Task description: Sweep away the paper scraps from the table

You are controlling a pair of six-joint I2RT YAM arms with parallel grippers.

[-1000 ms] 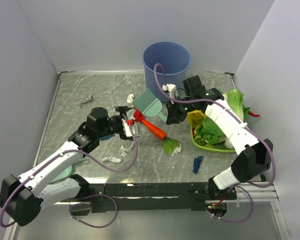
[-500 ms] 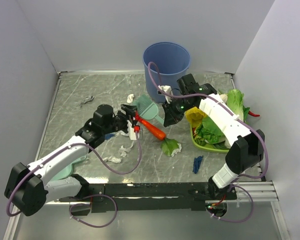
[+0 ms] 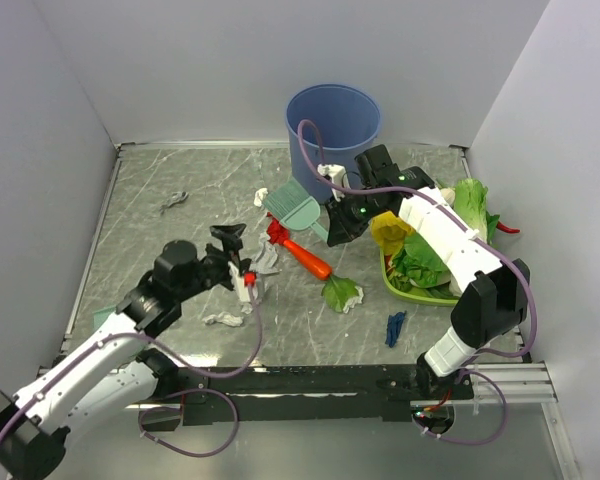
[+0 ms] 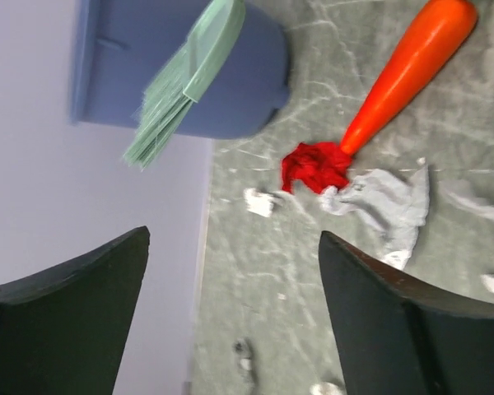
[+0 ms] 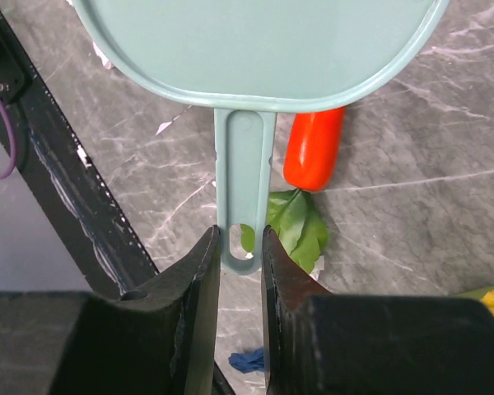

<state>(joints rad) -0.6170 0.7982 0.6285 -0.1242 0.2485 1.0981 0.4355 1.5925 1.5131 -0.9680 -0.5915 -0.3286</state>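
Right wrist shows the right gripper (image 5: pixel 240 247) clamping the brush (image 5: pixel 255 49) handle to sweep paper scraps (image 4: pixel 383 206); left gripper (image 4: pixel 230 239) gapes empty.

Three plain pale grey-lilac panels enclose the scene: back wall (image 3: pixel 230 70) across the top, left wall (image 3: pixel 30 150) at frame left, right wall (image 3: pixel 570 120) at frame right. A marble-patterned desk (image 3: pixel 180 180) with metal rim (image 3: pixel 200 144) fills the centre. Lighting even, shadows soft.

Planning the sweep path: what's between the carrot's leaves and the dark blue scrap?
A white scrap: the top view shows it between the carrot's leaves and the dark blue scrap.
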